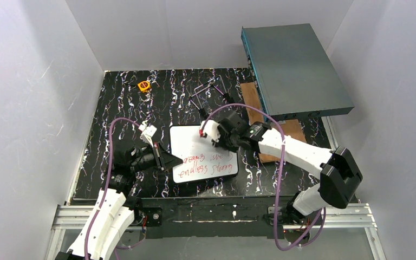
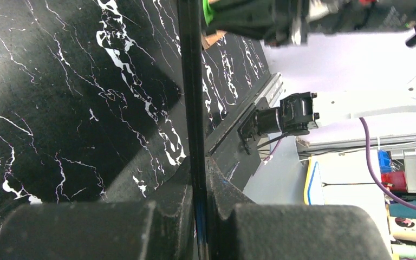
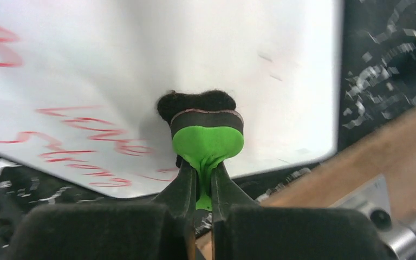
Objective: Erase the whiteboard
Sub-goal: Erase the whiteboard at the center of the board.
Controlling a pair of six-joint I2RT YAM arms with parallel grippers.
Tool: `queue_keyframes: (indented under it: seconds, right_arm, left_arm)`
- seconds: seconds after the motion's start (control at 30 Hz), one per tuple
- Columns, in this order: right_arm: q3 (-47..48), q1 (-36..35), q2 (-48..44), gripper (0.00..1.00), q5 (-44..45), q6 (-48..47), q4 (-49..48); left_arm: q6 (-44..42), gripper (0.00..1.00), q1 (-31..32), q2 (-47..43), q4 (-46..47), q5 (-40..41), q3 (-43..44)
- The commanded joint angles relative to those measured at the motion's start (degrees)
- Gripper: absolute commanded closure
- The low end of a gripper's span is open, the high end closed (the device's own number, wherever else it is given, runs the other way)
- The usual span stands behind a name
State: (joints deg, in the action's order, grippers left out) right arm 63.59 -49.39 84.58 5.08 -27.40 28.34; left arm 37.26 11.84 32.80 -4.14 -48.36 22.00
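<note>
The whiteboard [image 1: 195, 142] is held up near-centre over the table [image 1: 119, 108], long axis left–right, with red writing along its near half. Its left edge is clamped by the left gripper [image 1: 168, 161]; its right edge is near a wooden board [image 1: 251, 100]. An eraser [image 3: 207, 142], pinched in the right gripper [image 3: 205, 181], is pressed to the far half. Open tabletop is seen far left.

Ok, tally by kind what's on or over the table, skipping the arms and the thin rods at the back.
whiteboard: 1
eraser: 1
metal box: 1
wooden board: 1
small orange item: 1
Total: 5
</note>
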Motion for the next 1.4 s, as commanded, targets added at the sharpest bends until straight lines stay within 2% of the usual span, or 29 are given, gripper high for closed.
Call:
queue_keyframes:
  seconds: [0.0, 0.07, 0.17, 0.33, 0.53, 0.67, 0.8, 0.97, 1.1, 1.37]
  right_arm:
    - [4.52, -4.95, -1.23, 0.99, -7.98, 0.24, 1.78]
    - [6.66, -3.91, -0.24, 0.99, -2.72, 0.91, 0.41]
    - [7.46, 0.55, 0.44, 0.99, 0.65, 1.31, -0.13]
    - [-1.01, 3.85, -1.86, 0.99, 4.95, -2.26, -3.24]
    - [-4.82, 0.00, -2.50, 0.99, -0.16, -2.25, -1.86]
    - [0.01, -3.50, -0.10, 0.99, 0.74, -0.70, -1.03]
    - [5.67, -0.61, 1.13, 0.99, 4.39, 0.33, -1.05]
    - [3.09, 2.81, 1.30, 0.99, 5.71, -1.07, -0.70]
    - [4.04, -0.09, 1.27, 0.99, 0.62, -0.95, -0.10]
    - [23.44, -12.71, 9.02, 0.99, -2.94, 1.03, 6.52]
  left_arm:
    - [-0.03, 1.00, 0.38, -1.54, 7.87, -6.09, 1.73]
    - [-0.07, 1.00, 0.34, -1.74, 7.67, -5.93, 1.68]
    - [-0.17, 1.00, 0.38, -2.03, 7.42, -5.79, 1.67]
    - [-0.33, 1.00, 0.38, -2.04, 7.39, -5.88, 1.79]
    - [-0.34, 1.00, 0.38, -1.89, 7.61, -6.10, 1.77]
    - [-0.21, 1.00, 0.38, -1.92, 7.57, -5.91, 1.74]
    - [-0.29, 1.00, 0.38, -2.03, 7.33, -5.78, 1.73]
    - [-0.27, 1.00, 0.38, -1.68, 7.60, -6.02, 1.82]
    - [-0.01, 1.00, 0.36, -1.53, 8.00, -6.14, 1.73]
    - [-0.21, 1.00, 0.38, -1.63, 7.59, -5.84, 1.72]
